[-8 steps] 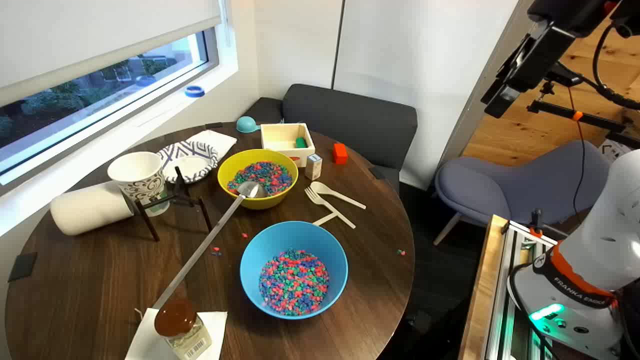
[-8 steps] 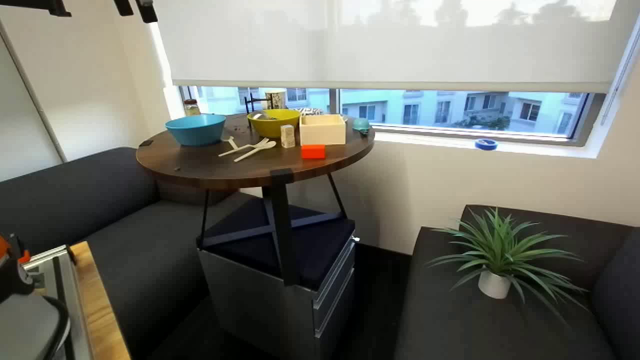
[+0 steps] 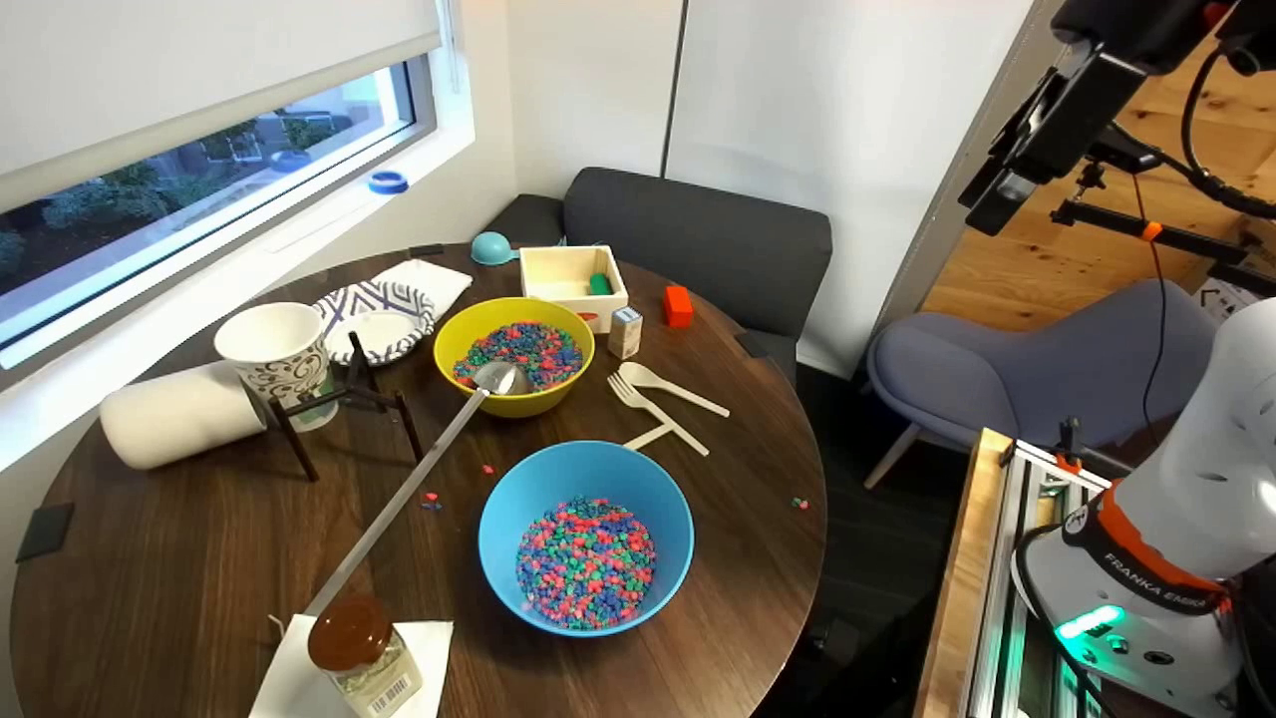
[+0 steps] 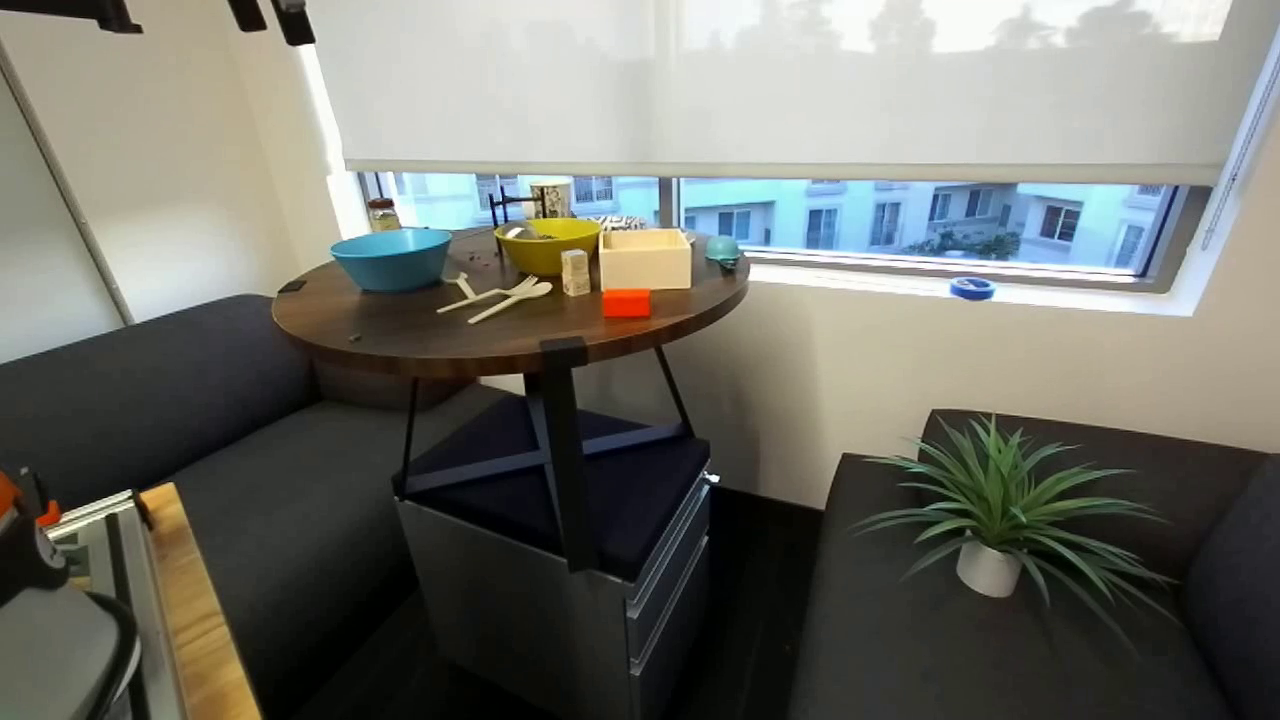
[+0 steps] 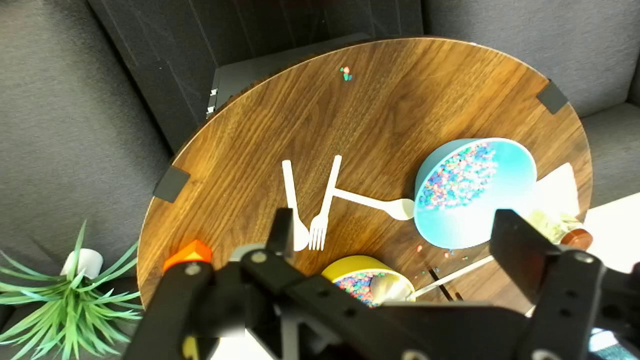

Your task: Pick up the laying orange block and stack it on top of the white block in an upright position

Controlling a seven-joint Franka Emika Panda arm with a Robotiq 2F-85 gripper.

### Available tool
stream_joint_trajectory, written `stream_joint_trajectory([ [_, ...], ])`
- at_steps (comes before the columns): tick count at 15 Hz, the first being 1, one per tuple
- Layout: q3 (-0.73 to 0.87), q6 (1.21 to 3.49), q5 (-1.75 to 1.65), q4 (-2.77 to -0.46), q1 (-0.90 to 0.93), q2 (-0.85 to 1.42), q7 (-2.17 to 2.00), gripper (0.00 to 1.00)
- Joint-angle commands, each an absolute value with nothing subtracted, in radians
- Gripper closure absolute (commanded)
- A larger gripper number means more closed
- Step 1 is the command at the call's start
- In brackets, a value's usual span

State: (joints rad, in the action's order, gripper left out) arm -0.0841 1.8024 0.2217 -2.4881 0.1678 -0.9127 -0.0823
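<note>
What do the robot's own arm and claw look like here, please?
The arm shows white and rounded, with an orange band above a dark band lettered "FRANKA EMIKA" near its base, where a green light glows. A dark cable curves past. The claw is black, with blocky fingers and pale, round screw heads.

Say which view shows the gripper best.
The wrist view: the gripper is wide open, both fingers visible. An exterior view shows the fingers side-on, their gap unclear; an exterior view catches only cropped gripper ends at the top edge.
</note>
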Motion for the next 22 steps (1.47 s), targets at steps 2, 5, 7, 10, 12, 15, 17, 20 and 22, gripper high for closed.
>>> stream_joint_trajectory([
  [2,-0.013,1.792,0.304,-2.482,0.141,-0.853,-0.064,0.0],
  [5,0.039,1.8,0.33,-2.494,0.09,-0.774,-0.07,0.0],
  [7,0.083,1.797,0.357,-2.482,0.071,-0.68,-0.054,0.0],
  [10,0.104,1.792,0.389,-2.428,0.032,-0.51,-0.086,0.0],
  [12,0.109,1.791,0.406,-2.384,0.005,-0.395,-0.111,0.0],
  [15,0.126,1.756,0.443,-2.292,-0.029,-0.231,-0.143,0.0],
  [17,0.133,1.749,0.464,-2.229,-0.053,-0.119,-0.172,0.0],
  [20,0.138,1.73,0.501,-2.128,-0.082,0.031,-0.238,0.0],
  [22,0.142,1.691,0.533,-2.058,-0.101,0.118,-0.282,0.0],
])
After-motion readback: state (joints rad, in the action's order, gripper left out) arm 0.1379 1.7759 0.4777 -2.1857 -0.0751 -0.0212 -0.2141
